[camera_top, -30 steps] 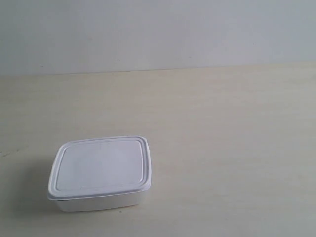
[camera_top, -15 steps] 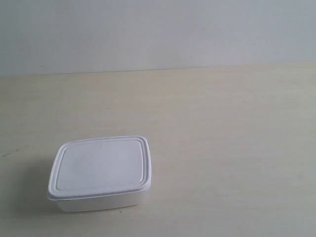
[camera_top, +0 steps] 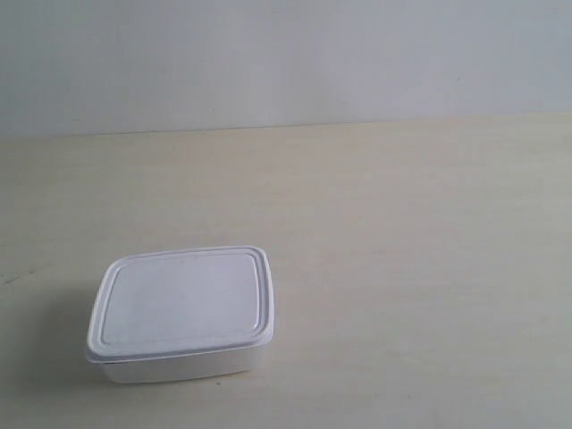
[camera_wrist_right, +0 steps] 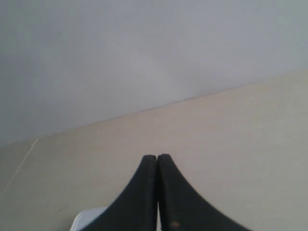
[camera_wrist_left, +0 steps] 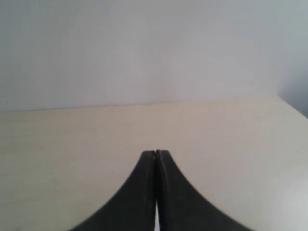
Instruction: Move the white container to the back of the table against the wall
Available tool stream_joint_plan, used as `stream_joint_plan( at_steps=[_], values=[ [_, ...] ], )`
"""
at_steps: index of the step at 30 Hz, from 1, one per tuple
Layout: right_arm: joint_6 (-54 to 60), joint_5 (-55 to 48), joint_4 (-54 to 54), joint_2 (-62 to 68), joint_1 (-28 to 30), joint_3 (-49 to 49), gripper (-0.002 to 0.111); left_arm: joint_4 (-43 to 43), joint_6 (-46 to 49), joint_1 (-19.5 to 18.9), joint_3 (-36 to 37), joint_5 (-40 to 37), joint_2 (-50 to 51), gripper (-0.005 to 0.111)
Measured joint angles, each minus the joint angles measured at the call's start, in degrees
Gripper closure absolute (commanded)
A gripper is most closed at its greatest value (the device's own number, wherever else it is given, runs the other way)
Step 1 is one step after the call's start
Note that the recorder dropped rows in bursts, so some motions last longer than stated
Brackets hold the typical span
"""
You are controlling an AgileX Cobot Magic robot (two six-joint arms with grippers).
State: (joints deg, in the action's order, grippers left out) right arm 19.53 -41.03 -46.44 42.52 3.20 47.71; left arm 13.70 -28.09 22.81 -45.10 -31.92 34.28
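The white container (camera_top: pixel 179 313) sat untouched, away from the wall (camera_top: pixel 286 54). The left gripper (camera_wrist_left: pixel 156 153) and right gripper (camera_wrist_right: pixel 157 156), clenched empty, needed to open and approach.

1. The table (camera_top: pixel 420 259) is a wide, flat surface of pale beige colour with a faint light wood grain.
2. Its far edge meets the wall (camera_top: pixel 286 63) in a straight line that runs across the whole exterior view.
3. The white container (camera_top: pixel 181 310) lies directly on the table, flat, with its rimmed lid on top.
4. It sits near the front, toward the exterior view's left, well apart from the wall, with bare table between them.
5. A soft shadow falls on the surface at the container's left side.
6. A tiny dark mark (camera_top: pixel 11 278) shows on the table near the exterior view's left edge, apart from the container.
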Motion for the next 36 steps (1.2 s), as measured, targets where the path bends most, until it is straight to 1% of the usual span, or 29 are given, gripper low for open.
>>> stream_joint_plan(
  at_steps=[3,6,9,13,17,20,25,27,31,34,36],
  values=[
    [4.9,-5.6,-5.1,5.8,0.0,5.1,0.108,-3.5,4.9,2.4,-5.3,-8.0,1.6,0.107],
    [6.2,-8.4,-6.2,9.9,-2.2,9.5,0.108,-4.3,6.2,3.1,-6.8,-13.0,3.1,0.107],
    [6.4,-9.2,-5.9,12.4,-7.1,12.8,0.108,-6.3,6.9,3.0,-6.2,-15.2,4.8,0.107],
    [2.9,-8.7,-0.1,15.3,-16.1,15.5,0.108,-9.7,8.7,3.0,-3.9,-15.4,7.8,0.107],
    [-2.4,-6.6,7.4,19.8,-25.4,15.8,0.108,-12.8,10.3,3.0,-1.4,-13.6,10.4,0.107],
    [-4.2,-4.6,10.9,24.8,-32.1,15.8,0.108,-14.9,11.2,3.0,1.0,-11.5,11.5,0.107],
    [-7.1,-1.6,15.4,33.8,-41.1,15.8,0.108,-18.0,12.6,3.0,6.3,-8.3,12.0,0.107],
    [-7.3,-1.2,16.7,37.5,-43.5,15.8,0.108,-19.0,12.8,3.1,9.0,-6.3,12.0,0.107],
    [-7.7,0.8,17.9,43.5,-46.7,15.0,0.108,-21.2,12.9,3.1,15.8,0.3,12.0,0.107],
    [-8.2,3.2,18.6,46.8,-48.8,12.9,0.108,-22.4,12.9,3.1,19.4,4.8,12.0,0.107],
    [-8.6,5.4,18.8,48.6,-50.1,11.1,0.108,-23.3,12.9,3.1,21.1,6.1,12.0,0.107]
  ],
)
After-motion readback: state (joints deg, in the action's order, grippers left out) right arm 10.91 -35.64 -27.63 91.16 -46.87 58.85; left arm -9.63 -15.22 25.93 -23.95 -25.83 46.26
